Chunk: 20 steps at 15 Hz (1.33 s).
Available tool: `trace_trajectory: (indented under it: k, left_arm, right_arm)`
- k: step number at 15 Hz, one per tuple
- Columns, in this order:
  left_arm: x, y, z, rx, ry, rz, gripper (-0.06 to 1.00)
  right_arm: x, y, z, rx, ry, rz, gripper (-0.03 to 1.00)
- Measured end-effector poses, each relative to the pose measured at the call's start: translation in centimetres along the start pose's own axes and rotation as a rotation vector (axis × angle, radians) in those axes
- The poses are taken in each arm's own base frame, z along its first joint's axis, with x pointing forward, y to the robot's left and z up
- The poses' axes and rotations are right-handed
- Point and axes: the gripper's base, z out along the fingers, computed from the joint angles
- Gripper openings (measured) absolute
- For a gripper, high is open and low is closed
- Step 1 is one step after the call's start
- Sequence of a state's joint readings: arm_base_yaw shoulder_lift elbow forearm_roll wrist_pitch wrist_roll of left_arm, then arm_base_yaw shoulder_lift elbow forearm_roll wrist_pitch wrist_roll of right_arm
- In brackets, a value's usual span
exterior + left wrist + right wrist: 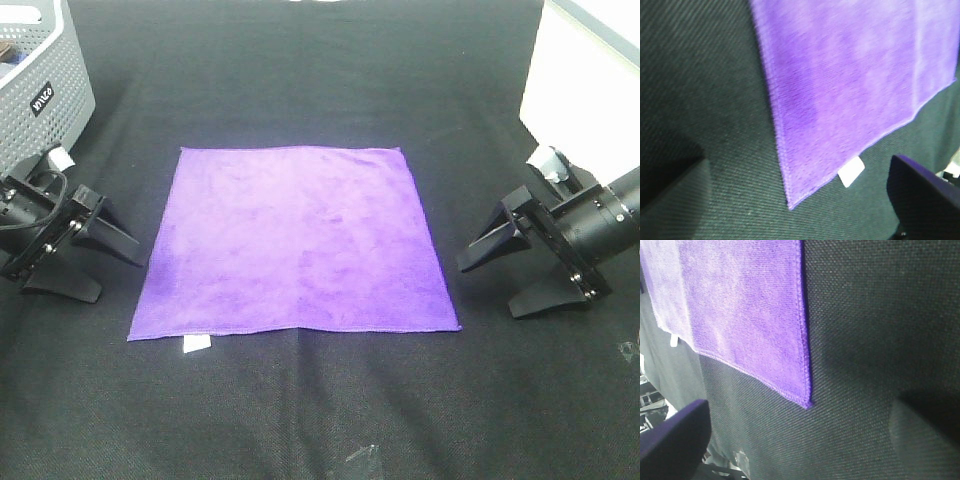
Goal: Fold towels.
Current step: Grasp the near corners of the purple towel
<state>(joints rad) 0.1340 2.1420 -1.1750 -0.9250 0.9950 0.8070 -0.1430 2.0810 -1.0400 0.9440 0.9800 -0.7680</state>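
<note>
Robot lab bench: black cloth tabletop (300, 80), grey perforated bin (45, 75) (logo on side).

1. The table (300, 70) has a black woven surface that fills the exterior high view.
2. The purple towel (300, 240) lies at its middle, spread flat and unfolded, with all four stitched edges down on the black surface.
3. The towel's small white tag (196, 344) sticks out from the near edge by the left corner.
4. A grey perforated basket (45, 95) stands at the far left, apart from the towel.
5. A white box (585, 85) sits at the far right.
6. A small shiny scrap (362, 462) lies near the front edge, too small to identify.
</note>
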Motion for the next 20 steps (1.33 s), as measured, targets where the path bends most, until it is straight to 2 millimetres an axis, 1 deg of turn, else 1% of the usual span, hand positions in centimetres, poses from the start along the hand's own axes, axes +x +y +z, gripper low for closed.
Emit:
trace_trajectory:
  k: [3,6,12,14,15,16,18,20]
  left_arm:
    - [0.0,0.1,0.0,-0.003,0.011,0.007,0.89]
    - [0.0,0.1,0.0,-0.003,0.013,0.007,0.89]
    - [0.0,0.1,0.0,-0.003,0.014,0.007,0.87]
    - [0.1,-0.3,0.5,-0.015,0.031,0.002,0.87]
    - [0.1,-0.8,1.0,-0.028,0.043,0.009,0.87]
    - [0.0,-2.1,2.0,-0.054,0.054,0.023,0.85]
    - [0.1,-3.9,3.8,-0.083,0.064,0.03,0.8]
    - [0.4,-5.6,5.4,-0.097,0.082,0.055,0.74]
  right_arm:
    - [-0.1,0.0,0.0,0.0,-0.014,0.007,0.93]
    - [-1.1,0.0,-0.3,0.02,-0.071,-0.02,0.93]
    - [-1.1,-0.2,-0.1,0.017,-0.072,-0.01,0.92]
    - [-1.3,0.1,0.3,0.026,-0.072,-0.023,0.9]
    - [-1.3,0.7,0.9,0.034,-0.065,-0.042,0.89]
    - [-1.4,1.8,2.4,0.029,-0.041,-0.066,0.87]
    - [-1.8,3.4,4.4,0.006,0.004,-0.106,0.82]
    - [-2.1,4.8,6.2,0.004,0.041,-0.158,0.74]
